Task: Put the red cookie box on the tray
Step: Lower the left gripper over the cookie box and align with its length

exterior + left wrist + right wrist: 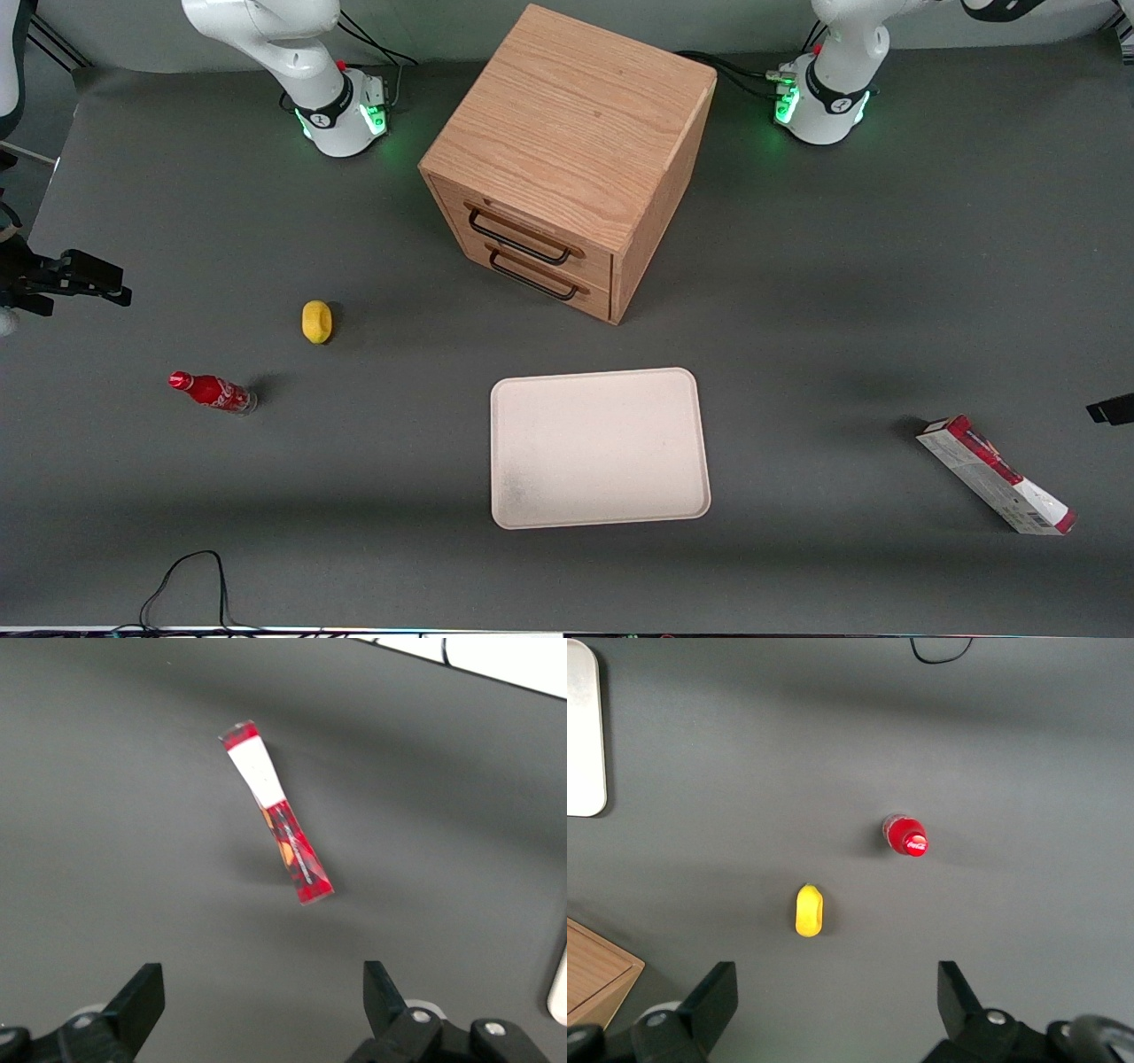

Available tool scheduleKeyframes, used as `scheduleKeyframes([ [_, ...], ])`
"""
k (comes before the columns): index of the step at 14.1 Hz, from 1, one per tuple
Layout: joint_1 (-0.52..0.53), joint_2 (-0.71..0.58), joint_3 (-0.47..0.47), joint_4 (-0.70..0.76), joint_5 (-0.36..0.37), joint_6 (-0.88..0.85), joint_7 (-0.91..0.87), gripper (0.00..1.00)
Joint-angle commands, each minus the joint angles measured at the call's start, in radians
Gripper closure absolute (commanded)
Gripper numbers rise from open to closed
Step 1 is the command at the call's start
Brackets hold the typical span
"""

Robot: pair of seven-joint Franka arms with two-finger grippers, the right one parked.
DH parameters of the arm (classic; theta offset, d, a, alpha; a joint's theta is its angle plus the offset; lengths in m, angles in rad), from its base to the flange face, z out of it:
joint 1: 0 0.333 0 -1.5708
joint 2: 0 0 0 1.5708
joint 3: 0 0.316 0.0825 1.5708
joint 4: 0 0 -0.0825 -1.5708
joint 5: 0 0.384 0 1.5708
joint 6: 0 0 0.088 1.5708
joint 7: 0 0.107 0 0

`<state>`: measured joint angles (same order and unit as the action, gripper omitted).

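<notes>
While the hand (261, 1001) hovers spread above it, the red cookie box (996, 475) lies diagonally on the table

Red-white cookie box (996, 476), cream tray (599, 447)

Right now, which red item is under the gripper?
The red cookie box, lying below the open gripper; the red cola bottle stands toward the parked arm's end.

Even overhead light, soft shadows beside objects, sharp focus, pincer (260, 1001) open above mat
</notes>
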<state>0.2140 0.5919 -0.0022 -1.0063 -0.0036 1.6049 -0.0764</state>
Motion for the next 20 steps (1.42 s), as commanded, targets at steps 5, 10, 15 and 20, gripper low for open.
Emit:
scheduleKeyframes([
  [5,0.007,0.008,-0.004,0.006,-0.004,-0.006,-0.410,0.00],
  [10,0.002,0.017,-0.005,-0.144,-0.004,0.129,-0.416,0.00],
  [15,0.008,0.048,-0.004,-0.339,-0.004,0.398,-0.425,0.00],
  [20,0.002,0.146,-0.005,-0.344,-0.004,0.532,-0.456,0.00],
])
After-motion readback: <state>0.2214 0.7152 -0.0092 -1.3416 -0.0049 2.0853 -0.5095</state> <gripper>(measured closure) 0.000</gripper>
